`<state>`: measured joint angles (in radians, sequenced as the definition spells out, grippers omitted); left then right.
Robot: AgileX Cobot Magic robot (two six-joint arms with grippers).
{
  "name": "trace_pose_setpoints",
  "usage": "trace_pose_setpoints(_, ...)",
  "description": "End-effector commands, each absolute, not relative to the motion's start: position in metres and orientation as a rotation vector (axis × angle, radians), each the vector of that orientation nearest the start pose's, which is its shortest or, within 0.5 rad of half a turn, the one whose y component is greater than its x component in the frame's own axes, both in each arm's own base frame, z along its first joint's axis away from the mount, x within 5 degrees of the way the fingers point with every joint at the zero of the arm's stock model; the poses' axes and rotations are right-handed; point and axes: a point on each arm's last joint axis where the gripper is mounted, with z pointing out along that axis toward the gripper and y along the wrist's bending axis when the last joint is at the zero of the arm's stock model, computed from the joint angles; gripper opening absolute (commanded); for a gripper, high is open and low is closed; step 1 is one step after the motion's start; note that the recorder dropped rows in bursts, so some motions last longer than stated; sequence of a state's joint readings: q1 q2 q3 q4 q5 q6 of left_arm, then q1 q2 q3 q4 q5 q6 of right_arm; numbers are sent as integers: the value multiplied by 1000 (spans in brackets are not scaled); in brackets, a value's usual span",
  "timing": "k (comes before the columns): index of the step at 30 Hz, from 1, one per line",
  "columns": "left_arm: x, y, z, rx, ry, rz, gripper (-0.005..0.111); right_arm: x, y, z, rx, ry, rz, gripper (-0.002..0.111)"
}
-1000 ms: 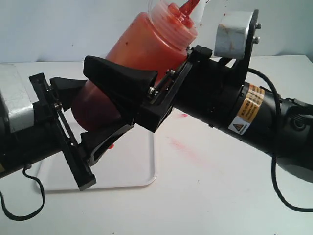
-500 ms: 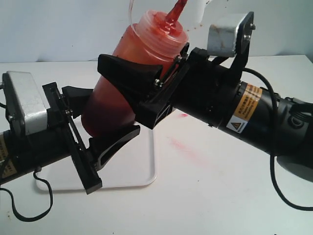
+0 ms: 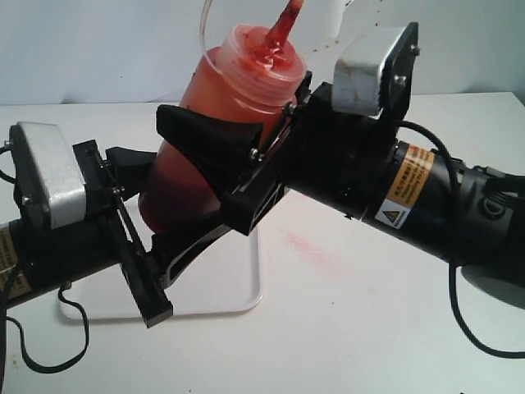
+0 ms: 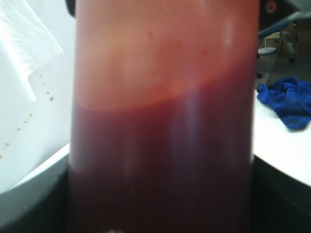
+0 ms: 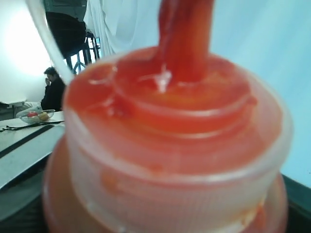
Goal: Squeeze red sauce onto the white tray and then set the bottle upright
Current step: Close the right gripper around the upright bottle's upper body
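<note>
The bottle [image 3: 238, 78] hangs tilted, nozzle [image 3: 283, 25] up, above the white tray [image 3: 238, 279]. My left gripper [image 3: 184, 193] is shut on its lower body, where the dark red sauce [image 3: 176, 193] has settled. My right gripper [image 3: 209, 98] is shut on its upper body just under the cap, one finger across the front and the other hidden behind. The bottle wall [image 4: 160, 97] fills the left wrist view, with dark sauce [image 4: 160, 170] in its lower half. Filling the right wrist view is the cap [image 5: 170, 145]. Any sauce blobs on the tray are hidden by the arms.
A faint pale-red smear [image 3: 308, 246] marks the white table right of the tray. A blue cloth [image 4: 286, 99] lies on a table edge in the left wrist view. A black cable [image 3: 472, 328] trails under the right arm.
The bottle has swung closer to upright, its nozzle shifting left. Both grippers turned with it; the left arm moved slightly down and right.
</note>
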<state>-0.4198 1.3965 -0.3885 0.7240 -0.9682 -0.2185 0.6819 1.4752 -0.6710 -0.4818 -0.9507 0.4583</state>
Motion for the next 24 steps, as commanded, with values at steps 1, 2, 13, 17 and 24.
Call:
trace_pose_setpoints(1,196,-141,218,924,1404,-605,1,215,213,267,-765,1362,823,0)
trace_pose_setpoints(2,197,-141,217,927,1415,-599,1,215,213,266,-768,1375,816,0)
trace_pose_setpoints(13,203,-143,197,941,1500,-609,1,216,212,263,-783,1405,788,0)
trace_pose_setpoints(17,207,-147,189,903,1497,-666,1,217,211,259,-803,1431,753,0)
trace_pose_setpoints(24,220,-153,175,854,1510,-721,1,220,209,251,-838,1511,682,0)
